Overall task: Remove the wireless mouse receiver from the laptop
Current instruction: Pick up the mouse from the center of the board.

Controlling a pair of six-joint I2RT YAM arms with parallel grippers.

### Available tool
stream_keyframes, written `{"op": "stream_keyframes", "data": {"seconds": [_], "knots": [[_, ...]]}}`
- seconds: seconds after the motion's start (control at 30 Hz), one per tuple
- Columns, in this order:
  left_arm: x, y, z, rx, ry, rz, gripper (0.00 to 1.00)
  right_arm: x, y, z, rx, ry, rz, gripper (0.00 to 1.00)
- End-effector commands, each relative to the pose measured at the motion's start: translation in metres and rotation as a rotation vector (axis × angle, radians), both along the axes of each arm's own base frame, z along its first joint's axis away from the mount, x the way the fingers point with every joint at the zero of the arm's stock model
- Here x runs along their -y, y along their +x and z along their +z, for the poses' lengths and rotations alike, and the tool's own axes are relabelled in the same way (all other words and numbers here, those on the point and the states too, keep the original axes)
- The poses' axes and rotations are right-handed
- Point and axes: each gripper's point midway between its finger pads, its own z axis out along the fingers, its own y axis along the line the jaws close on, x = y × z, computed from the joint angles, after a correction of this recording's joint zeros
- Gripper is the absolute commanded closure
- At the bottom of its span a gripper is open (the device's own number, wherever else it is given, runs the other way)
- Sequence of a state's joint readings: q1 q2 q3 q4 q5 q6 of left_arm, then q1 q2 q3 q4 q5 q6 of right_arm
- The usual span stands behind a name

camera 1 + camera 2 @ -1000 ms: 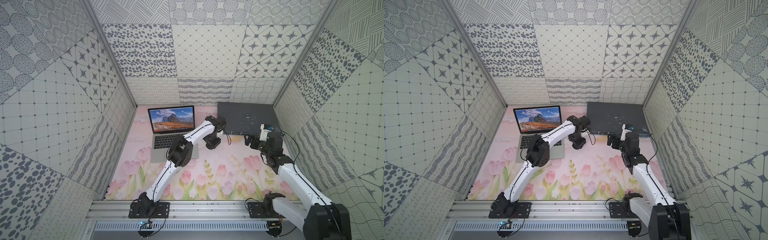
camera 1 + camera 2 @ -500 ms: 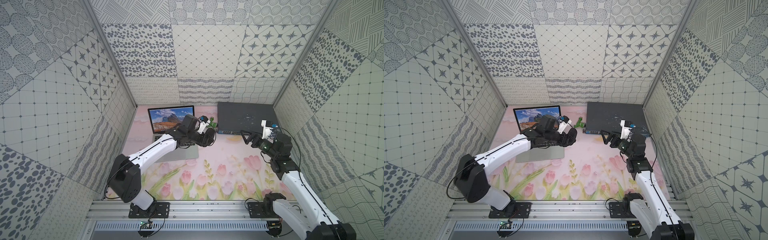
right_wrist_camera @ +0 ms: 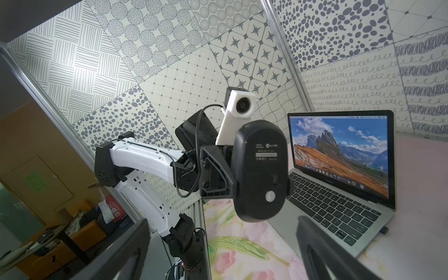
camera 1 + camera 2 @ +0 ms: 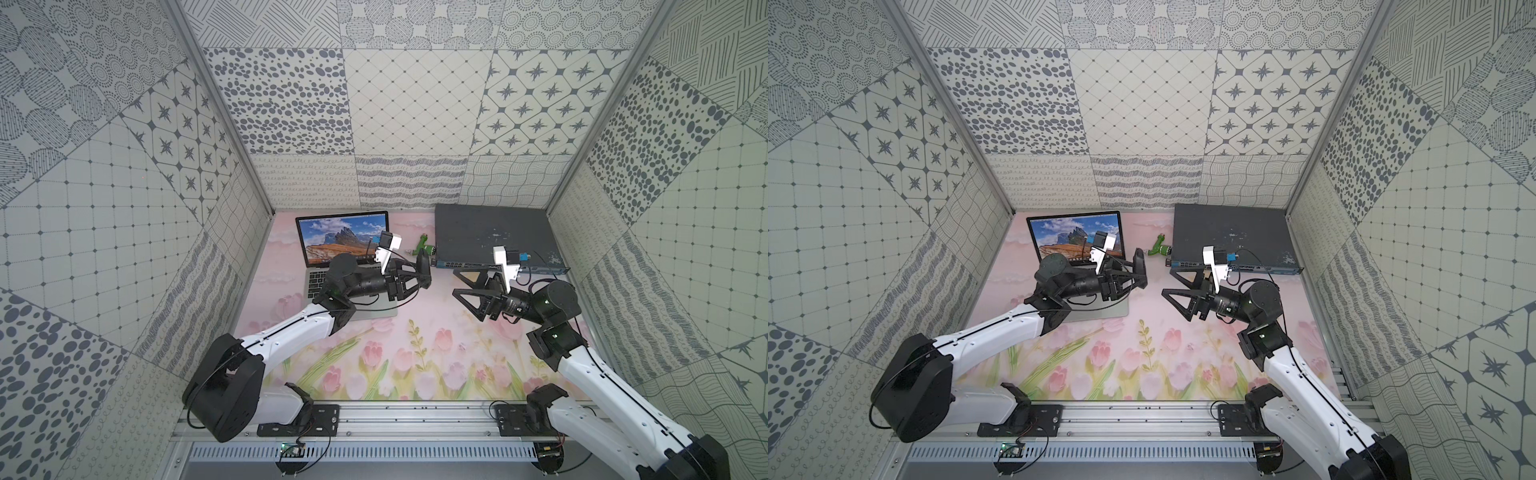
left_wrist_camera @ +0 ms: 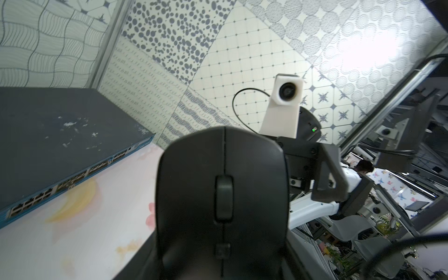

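Observation:
The laptop (image 4: pixel 345 237) (image 4: pixel 1075 237) stands open at the back left of the mat, its screen showing mountains. In the right wrist view the wireless mouse receiver (image 3: pixel 383 230) is a tiny black stub sticking out of the laptop (image 3: pixel 339 201) at its side edge; in both top views it is hidden. My left gripper (image 4: pixel 422 272) (image 4: pixel 1139 270) is shut on a black mouse (image 4: pixel 423 270) (image 5: pixel 223 194), held in the air on edge, with its underside (image 3: pixel 261 169) facing my right gripper. My right gripper (image 4: pixel 456 281) (image 4: pixel 1168 282) (image 3: pixel 218 254) hangs wide open and empty, a short gap from the mouse.
A flat dark-grey network switch (image 4: pixel 494 232) (image 5: pixel 48 135) lies at the back right, with a row of ports at its front. A green gadget (image 4: pixel 424 245) (image 4: pixel 1160 248) lies between switch and laptop. Patterned walls close in three sides.
My left arm has pulled back and lifted the mouse off the mat, turning it on edge. My right gripper has swung round to face it and come closer.

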State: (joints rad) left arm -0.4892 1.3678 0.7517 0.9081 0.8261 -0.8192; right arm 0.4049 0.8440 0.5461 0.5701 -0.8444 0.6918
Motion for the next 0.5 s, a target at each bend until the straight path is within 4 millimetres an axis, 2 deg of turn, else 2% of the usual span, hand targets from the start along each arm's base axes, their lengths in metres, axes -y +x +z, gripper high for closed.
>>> {"op": "stream_keyframes", "data": {"seconds": [0.0, 0.2, 0.33, 0.47], "knots": [[-0.009, -0.061, 0.066, 0.382, -0.175, -0.142, 0.47, -0.001, -0.009, 0.002, -0.014, 0.05, 0.035, 0.03], [-0.004, -0.088, 0.069, 0.609, -0.174, -0.147, 0.46, -0.005, 0.012, -0.004, -0.364, 0.179, 0.05, 0.03], [-0.001, -0.087, 0.073, 0.652, -0.18, -0.14, 0.47, -0.015, 0.004, 0.016, -0.466, 0.345, 0.189, 0.03], [0.0, -0.083, 0.08, 0.684, -0.191, -0.11, 0.48, -0.032, -0.005, 0.026, -0.588, 0.493, 0.315, 0.03]]}}
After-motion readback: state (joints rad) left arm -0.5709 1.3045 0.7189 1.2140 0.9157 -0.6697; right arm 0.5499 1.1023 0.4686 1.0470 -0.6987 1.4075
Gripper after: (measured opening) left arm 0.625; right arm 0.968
